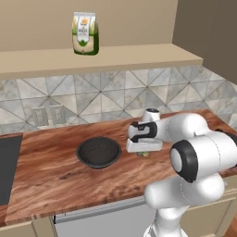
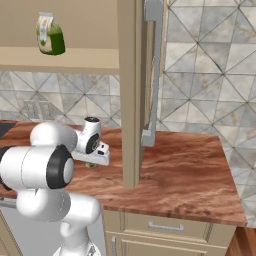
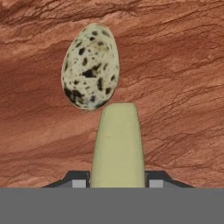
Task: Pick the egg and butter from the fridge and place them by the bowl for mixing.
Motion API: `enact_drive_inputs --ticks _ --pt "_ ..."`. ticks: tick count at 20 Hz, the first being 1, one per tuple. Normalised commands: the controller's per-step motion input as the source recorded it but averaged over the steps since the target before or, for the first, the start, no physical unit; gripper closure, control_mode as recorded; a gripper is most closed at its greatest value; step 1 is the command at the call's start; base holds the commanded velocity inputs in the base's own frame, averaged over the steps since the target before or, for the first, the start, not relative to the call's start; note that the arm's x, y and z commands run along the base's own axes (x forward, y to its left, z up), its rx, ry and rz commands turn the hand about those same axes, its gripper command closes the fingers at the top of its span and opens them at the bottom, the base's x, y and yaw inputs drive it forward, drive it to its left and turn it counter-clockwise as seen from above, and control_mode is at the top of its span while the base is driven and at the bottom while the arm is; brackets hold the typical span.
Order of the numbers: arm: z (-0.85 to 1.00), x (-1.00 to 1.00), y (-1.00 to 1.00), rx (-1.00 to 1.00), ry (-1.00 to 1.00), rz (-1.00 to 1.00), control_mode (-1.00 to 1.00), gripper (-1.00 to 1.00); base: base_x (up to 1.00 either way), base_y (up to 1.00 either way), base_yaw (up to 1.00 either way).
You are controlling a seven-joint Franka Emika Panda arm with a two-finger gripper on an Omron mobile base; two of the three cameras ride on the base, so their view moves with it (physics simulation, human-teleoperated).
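My gripper [image 1: 144,153] hangs low over the wooden counter [image 1: 55,176], just right of the black bowl [image 1: 84,149]. It is shut on a pale yellow stick of butter [image 3: 117,144], which stands out between the fingers in the hand view. A speckled egg [image 3: 90,65] lies on the counter right beyond the butter's tip; I cannot tell whether they touch. In the right base view the gripper [image 2: 93,164] sits under the white hand, close to the counter. The fridge is out of view.
A green-and-white bag [image 1: 85,33] stands on the shelf above the tiled backsplash. A dark cooktop [image 1: 7,166] borders the counter at the left. A tall beige panel [image 2: 129,95] with a grey bar handle [image 2: 152,75] rises right of the hand.
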Motion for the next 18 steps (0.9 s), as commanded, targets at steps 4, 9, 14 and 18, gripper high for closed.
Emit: enact_drive_inputs --ticks 4,9,14,18 --pt "-0.28 -0.01 0.16 0.00 -0.10 0.00 -1.00 1.00 0.00 0.00 0.00" --pt "-0.32 0.00 0.27 0.00 -0.01 0.00 -1.00 1.00 0.00 0.00 0.00" --pt "-0.23 0.00 0.18 0.00 0.00 0.00 -1.00 1.00 0.00 0.00 0.00" --pt "-0.09 0.00 0.01 0.00 0.00 0.00 -1.00 -1.00 0.00 0.00 0.00"
